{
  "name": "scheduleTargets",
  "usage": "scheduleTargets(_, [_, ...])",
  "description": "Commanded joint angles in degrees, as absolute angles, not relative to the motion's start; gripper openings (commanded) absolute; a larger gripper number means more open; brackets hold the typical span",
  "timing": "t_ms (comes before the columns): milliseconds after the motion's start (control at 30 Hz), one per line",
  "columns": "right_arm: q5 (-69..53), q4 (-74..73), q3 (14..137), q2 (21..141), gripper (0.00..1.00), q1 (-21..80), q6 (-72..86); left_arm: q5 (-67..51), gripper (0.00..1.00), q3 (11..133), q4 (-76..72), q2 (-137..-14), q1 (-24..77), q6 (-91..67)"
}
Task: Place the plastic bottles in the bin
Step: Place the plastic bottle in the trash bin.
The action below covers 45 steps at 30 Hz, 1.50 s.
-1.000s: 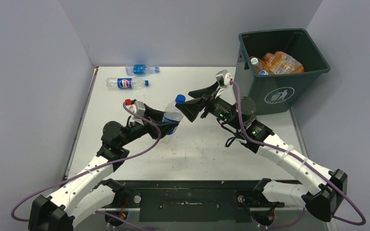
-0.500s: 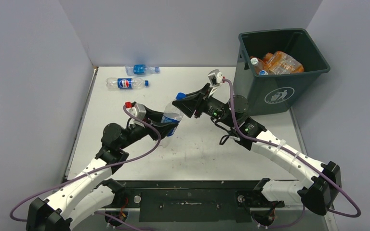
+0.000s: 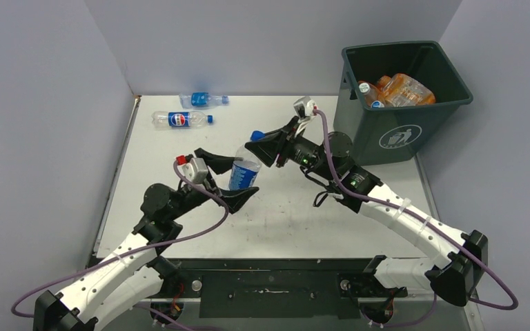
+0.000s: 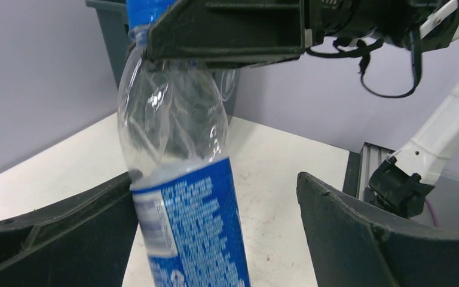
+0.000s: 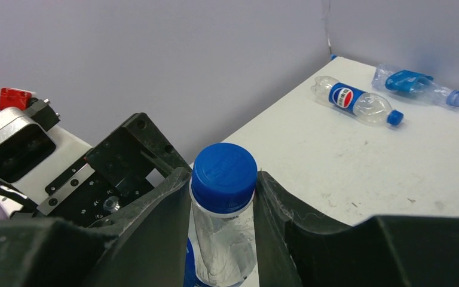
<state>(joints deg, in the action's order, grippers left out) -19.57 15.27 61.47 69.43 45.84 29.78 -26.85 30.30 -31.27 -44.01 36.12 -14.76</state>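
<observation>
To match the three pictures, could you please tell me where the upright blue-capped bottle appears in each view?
Top external: the blue-capped bottle stands just left of the picture's centre.
Left wrist: the bottle is left of centre, running top to bottom, inside the open left claw.
Right wrist: the bottle is at bottom centre, cap uppermost.
Shared landmark: the right claw, shut on its neck in all three.

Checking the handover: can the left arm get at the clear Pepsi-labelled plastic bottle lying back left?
Probably yes: the left tool is open, gripping nothing, and nothing lies between it and that clear Pepsi-labelled plastic bottle.
</observation>
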Motion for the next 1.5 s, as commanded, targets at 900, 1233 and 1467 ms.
scheduleTargets(900, [41.9, 17.8, 90.3, 68.0, 0.05, 36.9, -7.1, 1.2, 0.96, 25.8, -32.0, -31.0, 37.9, -5.2])
scheduleTargets(1233, [-15.9, -20.8, 97.2, 74.5, 0.05, 38.5, 15.2, -15.6, 0.96, 34.0, -20.6, -32.8, 38.8, -10.4])
scheduleTargets(1467, [-25.9, -22.4, 89.3, 72.5, 0.05, 44.3, 13.7, -28.5, 0.96, 39.6, -19.8, -38.5, 35.7, -17.9])
